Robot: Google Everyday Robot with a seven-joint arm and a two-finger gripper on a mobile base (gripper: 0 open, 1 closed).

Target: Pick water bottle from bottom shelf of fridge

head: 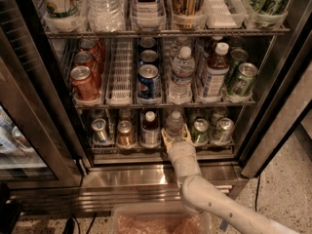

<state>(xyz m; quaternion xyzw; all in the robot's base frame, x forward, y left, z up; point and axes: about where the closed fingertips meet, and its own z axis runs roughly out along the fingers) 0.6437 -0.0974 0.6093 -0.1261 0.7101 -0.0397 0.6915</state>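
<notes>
The water bottle is stood on the bottom shelf of the fridge, at twelve o'clock from the gripper, whose open fingers are set astride its base. A square, firm closure is judged necessary before lifting.

Floor and surroundings, dim lighting.
Speckled terrazzo floor at lower right; dark cables on it at lower left. The gripper is at the bottom shelf front.
</notes>
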